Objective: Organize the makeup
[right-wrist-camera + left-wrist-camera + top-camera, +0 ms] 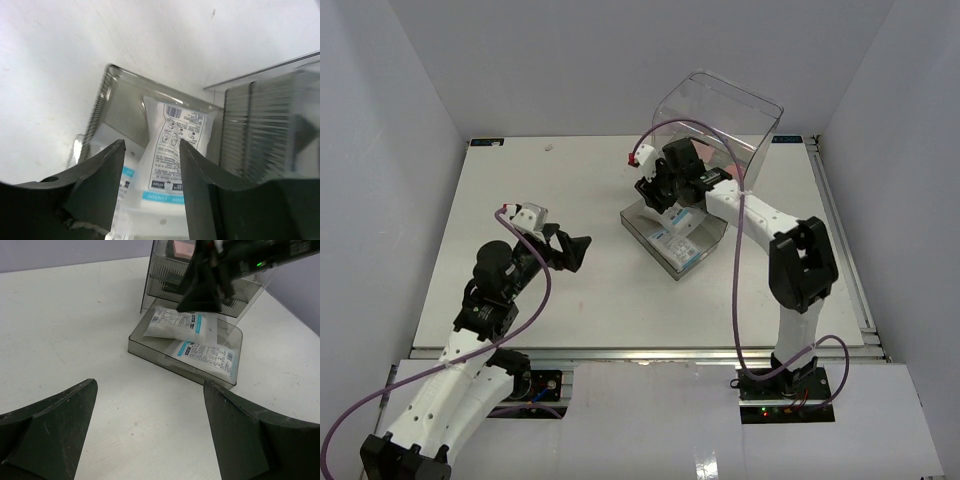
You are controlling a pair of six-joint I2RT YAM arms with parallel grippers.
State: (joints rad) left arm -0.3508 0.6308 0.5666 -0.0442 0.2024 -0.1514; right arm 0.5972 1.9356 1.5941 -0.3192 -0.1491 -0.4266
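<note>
Right wrist view has the right gripper, jaws partly apart and holding nothing, directly over the upper white-and-blue packet at the inner end of the pulled-out grey drawer, its long axis crosswise to their closing line; the wide-open left gripper sits well apart.

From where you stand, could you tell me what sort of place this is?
Probably a robot test cell: plain white walls box in a white table, black-and-white left arm and right arm bolted at its edge.
</note>
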